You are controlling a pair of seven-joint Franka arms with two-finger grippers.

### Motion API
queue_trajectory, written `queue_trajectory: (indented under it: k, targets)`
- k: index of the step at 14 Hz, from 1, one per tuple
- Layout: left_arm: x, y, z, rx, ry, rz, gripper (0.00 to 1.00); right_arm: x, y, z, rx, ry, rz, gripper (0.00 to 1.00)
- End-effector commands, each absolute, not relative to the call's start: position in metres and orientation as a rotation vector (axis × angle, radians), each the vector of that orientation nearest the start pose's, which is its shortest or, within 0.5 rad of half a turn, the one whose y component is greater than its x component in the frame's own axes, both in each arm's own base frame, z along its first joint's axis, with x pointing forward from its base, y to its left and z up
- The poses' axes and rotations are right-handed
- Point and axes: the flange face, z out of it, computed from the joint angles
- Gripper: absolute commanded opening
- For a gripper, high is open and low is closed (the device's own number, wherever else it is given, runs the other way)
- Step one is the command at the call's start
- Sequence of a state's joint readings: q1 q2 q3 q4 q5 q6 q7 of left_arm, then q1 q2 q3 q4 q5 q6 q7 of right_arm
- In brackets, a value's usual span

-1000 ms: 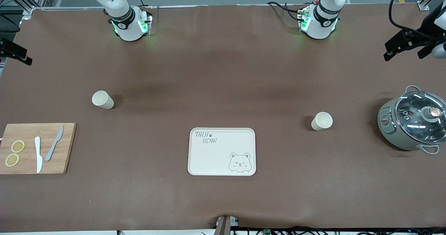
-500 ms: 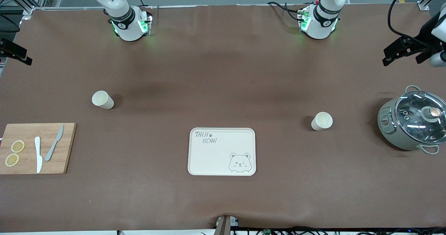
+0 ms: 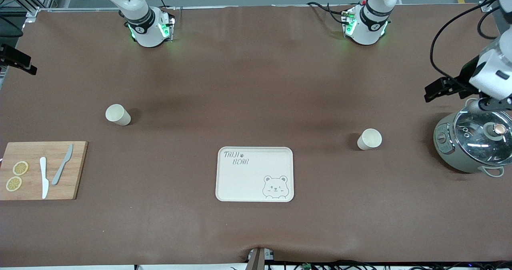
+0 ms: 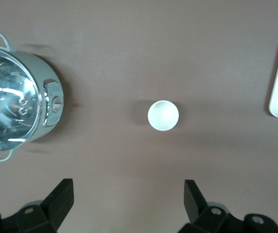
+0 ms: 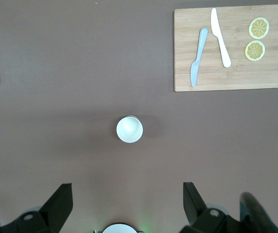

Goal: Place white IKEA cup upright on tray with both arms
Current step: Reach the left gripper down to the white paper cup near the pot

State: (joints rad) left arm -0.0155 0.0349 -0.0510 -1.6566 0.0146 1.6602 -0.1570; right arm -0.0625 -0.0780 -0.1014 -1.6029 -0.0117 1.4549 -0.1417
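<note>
With the clock laid on the front view and twelve pointing at the arms' bases, you see the cream tray point(image 3: 244, 182) lying flat on the brown bench point(image 3: 256, 82), its bear drawing at the tray's own five o'clock corner and nothing on it. One white cup point(image 3: 369, 139) stands upright on the bench between two and three o'clock from the tray, toward the left arm's end, well apart from it. A second white cup point(image 3: 118, 115) stands upright between nine and ten o'clock, toward the right arm's end. Your left gripper point(image 4: 128, 191) hangs over the bench just beside the lidded pot point(image 3: 472, 142), which sits at three o'clock from the tray; its jaws are spread wide and hold nothing. Your right gripper point(image 5: 128, 191) waits high over the bench near the second cup, jaws likewise spread and empty. At nine o'clock lies a wooden cutting board point(image 3: 76, 170) carrying two knives point(image 3: 44, 178) and two lemon slices point(image 3: 20, 168).
</note>
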Motion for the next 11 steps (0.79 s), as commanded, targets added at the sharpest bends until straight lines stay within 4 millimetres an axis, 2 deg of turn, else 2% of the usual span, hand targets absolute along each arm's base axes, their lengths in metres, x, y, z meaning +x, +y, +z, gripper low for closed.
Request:
queue_trajectory:
  k: [1, 4, 8, 11]
  targets:
    - [0.569, -0.044, 0.532, -3.101, -0.151, 0.011, 1.00, 0.506, -0.091, 0.644, -3.135, 0.056, 0.114, 1.00]
    - [0.572, -0.051, 0.484, -3.106, -0.176, -0.017, 1.00, 0.506, -0.092, 0.644, -3.135, 0.059, 0.114, 1.00]
    - [0.585, -0.093, 0.420, -3.106, -0.295, -0.020, 1.00, 0.505, -0.093, 0.644, -3.135, 0.064, 0.116, 1.00]
    - [0.593, -0.097, 0.388, -3.109, -0.315, -0.016, 1.00, 0.505, -0.093, 0.644, -3.134, 0.064, 0.119, 1.00]
